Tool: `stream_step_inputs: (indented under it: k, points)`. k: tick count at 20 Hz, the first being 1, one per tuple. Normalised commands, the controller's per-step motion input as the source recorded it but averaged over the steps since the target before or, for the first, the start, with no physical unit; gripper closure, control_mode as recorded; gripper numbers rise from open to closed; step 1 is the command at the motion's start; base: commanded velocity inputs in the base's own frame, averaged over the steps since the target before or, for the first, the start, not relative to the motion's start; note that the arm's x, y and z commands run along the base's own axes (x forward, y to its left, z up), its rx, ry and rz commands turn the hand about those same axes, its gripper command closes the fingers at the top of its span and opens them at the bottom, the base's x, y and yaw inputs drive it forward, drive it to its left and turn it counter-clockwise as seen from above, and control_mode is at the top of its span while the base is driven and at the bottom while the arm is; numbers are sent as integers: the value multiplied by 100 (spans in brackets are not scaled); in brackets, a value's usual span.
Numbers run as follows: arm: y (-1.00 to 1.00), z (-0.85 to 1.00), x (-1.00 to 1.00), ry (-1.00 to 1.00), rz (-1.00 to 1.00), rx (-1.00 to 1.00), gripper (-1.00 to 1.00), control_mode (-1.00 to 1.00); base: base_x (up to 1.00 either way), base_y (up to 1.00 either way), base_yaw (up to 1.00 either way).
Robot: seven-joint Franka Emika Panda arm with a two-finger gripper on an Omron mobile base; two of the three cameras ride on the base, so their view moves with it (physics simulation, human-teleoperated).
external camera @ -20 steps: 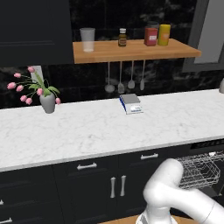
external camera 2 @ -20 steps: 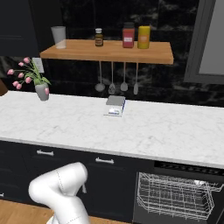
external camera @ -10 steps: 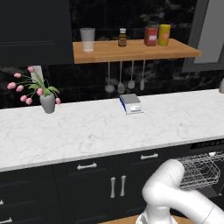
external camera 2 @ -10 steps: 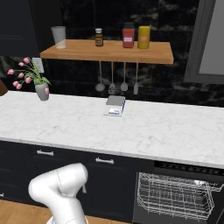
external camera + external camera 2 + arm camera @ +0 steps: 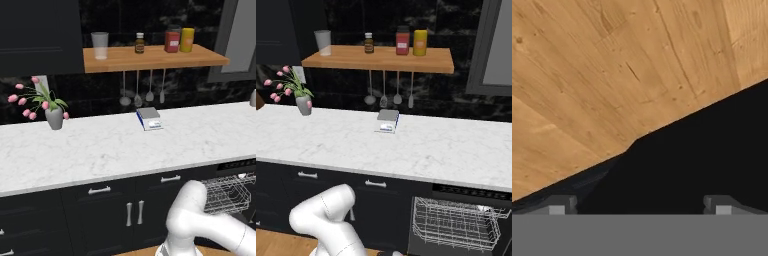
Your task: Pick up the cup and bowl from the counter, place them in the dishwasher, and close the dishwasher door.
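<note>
Left base view
Counter: the long white marble counter (image 5: pixel 115 150) runs the whole width, faint grey veins, over dark navy cabinets (image 5: pixel 115 210) with silver handles.
On it: a grey vase of pink flowers (image 5: pixel 52 116) towards the left; a small grey kitchen scale (image 5: pixel 149 118) near the back edge, about the middle.
Wall: a wooden shelf (image 5: pixel 150 57) against black stone, carrying a clear glass (image 5: pixel 100 45), a small brown bottle (image 5: pixel 139 43), a red jar (image 5: pixel 172 41) and a yellow jar (image 5: pixel 187 39); utensils (image 5: pixel 137 89) hang below it.
Dishwasher: open at the lower right, its grey wire rack (image 5: pixel 227 192) pulled out beside the white arm.

Right base view
Counter: the same worktop (image 5: pixel 431 150), vase (image 5: pixel 304 105) far left, scale (image 5: pixel 387 121) under the hanging utensils.
Dishwasher: the dishwasher (image 5: pixel 466 210) sits at the lower right below the counter, wire rack (image 5: pixel 456 222) drawn forward.
Cup and bowl: I cannot pick them out on this stretch of counter.

Hand view
Floor: wooden boards (image 5: pixel 612 70) across the upper part.
Dark panel: a flat black surface (image 5: pixel 697 160) fills the lower right, its edge cutting diagonally over the wood.
Gripper: the gripper (image 5: pixel 639 206) points down at this, its two tips set wide apart with nothing between them.
</note>
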Motion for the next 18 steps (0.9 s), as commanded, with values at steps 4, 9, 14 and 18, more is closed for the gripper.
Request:
stream_step_inputs:
  k: [4,9,14,18]
  points:
    - [1,-23,100,-41,18,6,-100,-100,0,0,0]
    - [9,-8,100,-43,18,11,-100,-100,0,0,0]
    - [15,0,100,-52,16,17,-100,-100,0,0,0]
    - [10,0,100,-55,15,19,-100,-100,0,0,0]
